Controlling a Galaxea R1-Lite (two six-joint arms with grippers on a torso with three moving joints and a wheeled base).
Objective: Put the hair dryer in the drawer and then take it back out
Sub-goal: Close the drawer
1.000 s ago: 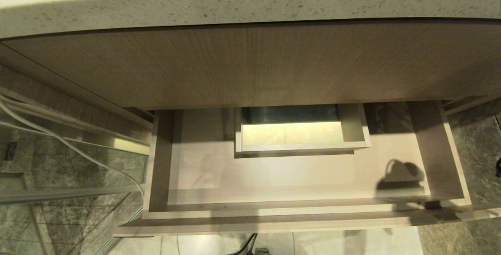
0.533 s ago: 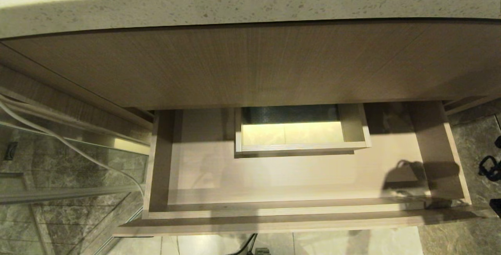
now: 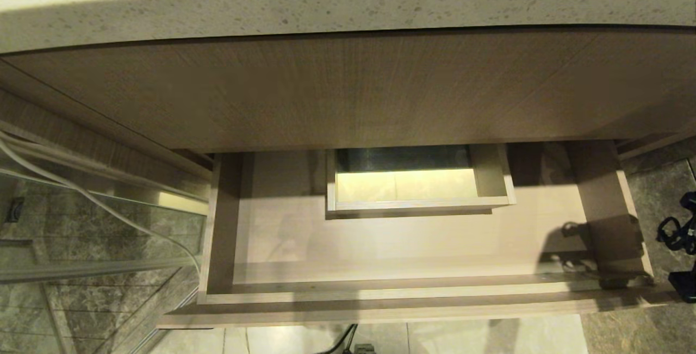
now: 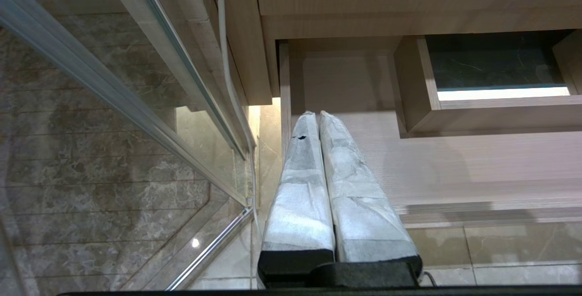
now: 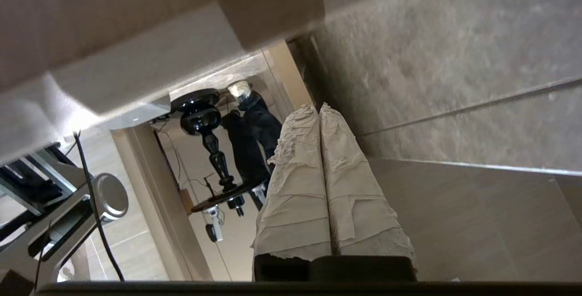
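The drawer stands pulled out below the counter, light-brown wood grain, with nothing on its floor. A boxed cutout sits at the middle of its back. The hair dryer is out of view in every frame. In the left wrist view my left gripper is shut and empty, its wrapped fingers over the drawer's near left corner. My right gripper is shut and empty, beside grey tiles to the right of the drawer. Black parts of my right arm show at the head view's right edge.
A speckled stone countertop overhangs a tall wood-grain panel above the drawer. A glass pane with white cables stands at the left. Grey marble tiles lie right of the drawer. Pale floor tiles lie in front.
The right arm's shadow has slid from the drawer's floor onto its right side wall. Black parts of the right arm have come into the head view's right edge.
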